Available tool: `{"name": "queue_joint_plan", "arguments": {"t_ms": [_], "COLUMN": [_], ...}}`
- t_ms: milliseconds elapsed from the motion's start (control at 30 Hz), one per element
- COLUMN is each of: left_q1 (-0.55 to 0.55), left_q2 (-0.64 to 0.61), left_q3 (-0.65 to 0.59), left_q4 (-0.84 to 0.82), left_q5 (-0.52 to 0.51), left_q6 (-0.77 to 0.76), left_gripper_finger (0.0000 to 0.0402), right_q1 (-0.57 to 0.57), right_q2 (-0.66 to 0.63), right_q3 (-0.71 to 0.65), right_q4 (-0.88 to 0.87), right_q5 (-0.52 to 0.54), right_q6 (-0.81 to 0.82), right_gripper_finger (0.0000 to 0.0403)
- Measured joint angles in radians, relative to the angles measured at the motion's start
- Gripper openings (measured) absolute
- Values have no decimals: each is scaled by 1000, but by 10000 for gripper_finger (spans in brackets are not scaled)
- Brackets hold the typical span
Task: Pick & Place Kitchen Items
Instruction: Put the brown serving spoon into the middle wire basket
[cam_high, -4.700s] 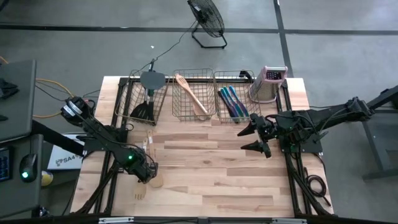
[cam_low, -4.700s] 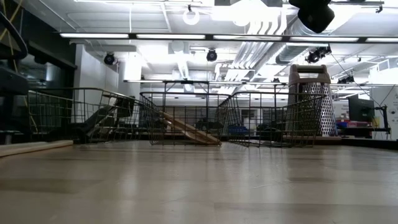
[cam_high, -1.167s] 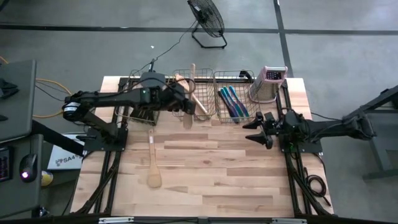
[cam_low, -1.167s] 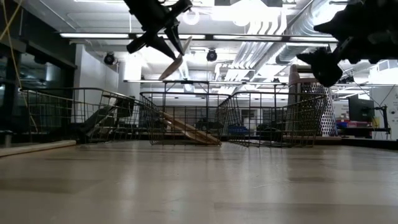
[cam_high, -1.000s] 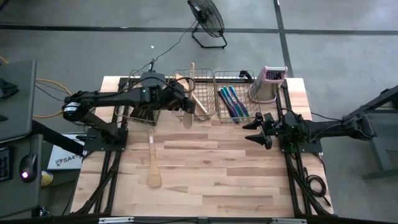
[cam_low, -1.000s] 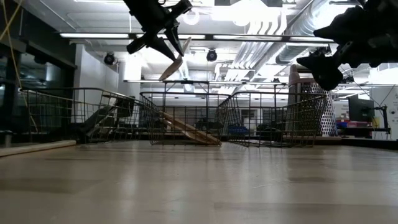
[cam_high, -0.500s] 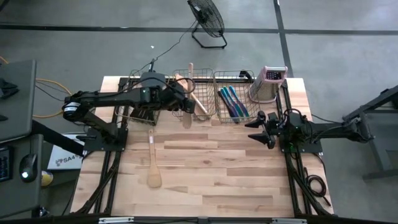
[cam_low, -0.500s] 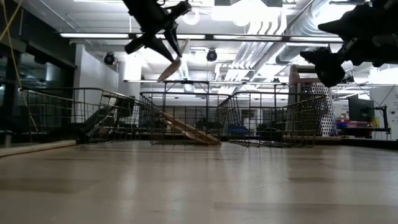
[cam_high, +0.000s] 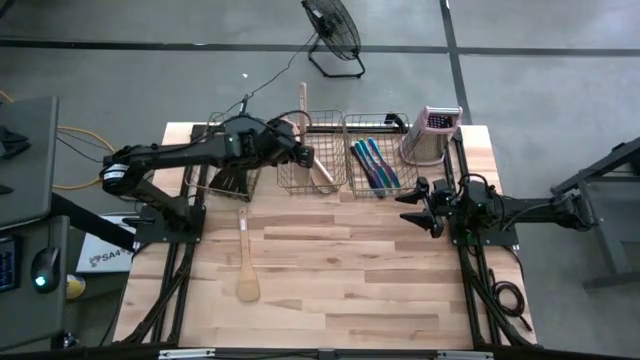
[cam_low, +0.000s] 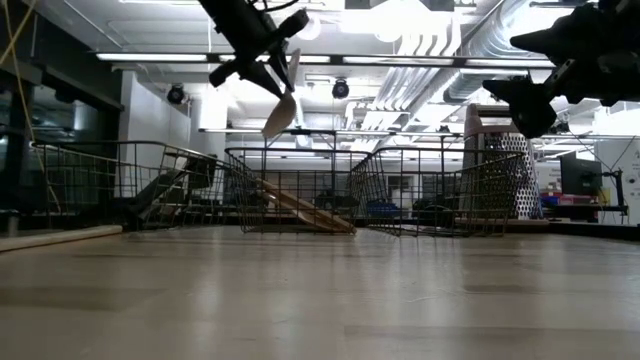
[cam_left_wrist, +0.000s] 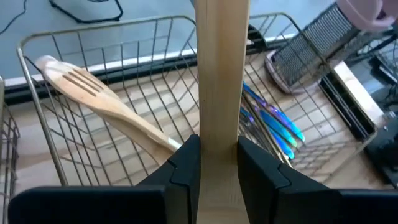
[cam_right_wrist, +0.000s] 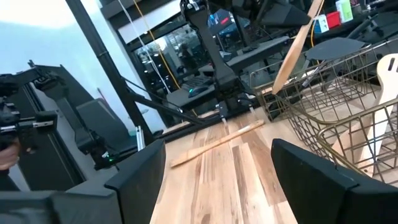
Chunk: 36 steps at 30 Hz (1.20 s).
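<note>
I've got the left gripper (cam_left_wrist: 217, 171) pinching the wooden utensil (cam_left_wrist: 221, 74) directly over the middle basket (cam_high: 312, 182), long axis tilted, broad end down; right gripper (cam_high: 418, 207) spread, idle.

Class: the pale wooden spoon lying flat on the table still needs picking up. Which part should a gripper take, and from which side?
Grip the pale wooden spoon at mid-handle, coming straight down from above with fingers across its width. It lies flat on the bare wooden table, and the straight, narrow handle likely fits the gripper better than the broad bowl.
</note>
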<state>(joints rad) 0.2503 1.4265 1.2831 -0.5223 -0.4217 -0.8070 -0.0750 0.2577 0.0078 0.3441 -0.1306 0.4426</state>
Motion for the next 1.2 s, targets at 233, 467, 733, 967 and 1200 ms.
{"name": "queue_joint_plan", "arguments": {"t_ms": [233, 467, 733, 967, 1200], "left_q1": [20, 21, 34, 69, 131], "left_q2": [0, 0, 18, 54, 90], "left_q3": [0, 0, 0, 0, -1], "left_q4": [2, 2, 3, 67, 81], "left_q5": [0, -2, -10, -28, 2], "left_q6": [18, 18, 50, 142, 226], "left_gripper_finger": [79, 79, 79, 79, 79], "right_q1": [0, 0, 0, 0, 0], "right_q2": [0, 0, 0, 2, 3], "right_q3": [0, -1, -2, -2, -2], "right_q4": [0, 4, 4, 3, 2], "right_q5": [-2, 31, 27, 27, 27], "right_q6": [-1, -160, -236, -236, -235], "right_gripper_finger": [286, 286, 286, 286, 286]}}
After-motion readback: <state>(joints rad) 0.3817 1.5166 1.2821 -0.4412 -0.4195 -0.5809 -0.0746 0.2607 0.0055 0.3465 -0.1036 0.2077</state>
